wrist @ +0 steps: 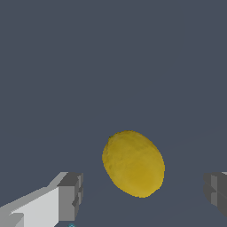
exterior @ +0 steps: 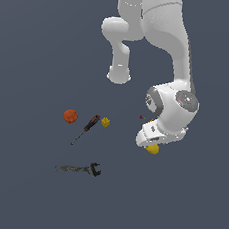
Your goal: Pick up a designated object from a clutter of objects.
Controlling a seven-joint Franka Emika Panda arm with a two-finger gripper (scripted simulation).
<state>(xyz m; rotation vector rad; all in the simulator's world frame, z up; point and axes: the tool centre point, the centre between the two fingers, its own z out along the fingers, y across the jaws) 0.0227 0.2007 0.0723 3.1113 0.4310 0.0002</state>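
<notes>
Fingers (wrist: 144, 195) fill the near edge of the wrist view, spread wide and holding nothing; one grey pad (wrist: 71, 195) sits to one side of the yellow lemon (wrist: 134, 163), the other pad to the far side, both clear of its skin. Lemon lies on the dark tabletop (exterior: 38, 52) between them, smooth, oval, plain yellow. Exterior view, left to right: orange-red ball (exterior: 70, 115), then the screwdriver (exterior: 86, 128) with red-and-black handle lying slantwise, shaft pointing toward the tabletop's near edge; just beside its handle a tiny yellow block (exterior: 105, 121). Nearer the front edge, a dark wrench (exterior: 80, 169) lies flat, well apart from the rest. Further right a small reddish scrap (exterior: 141, 117) shows by the white wrist, too small to identify. Lemon peeks out under the arm's hand, right of all the other clutter.
</notes>
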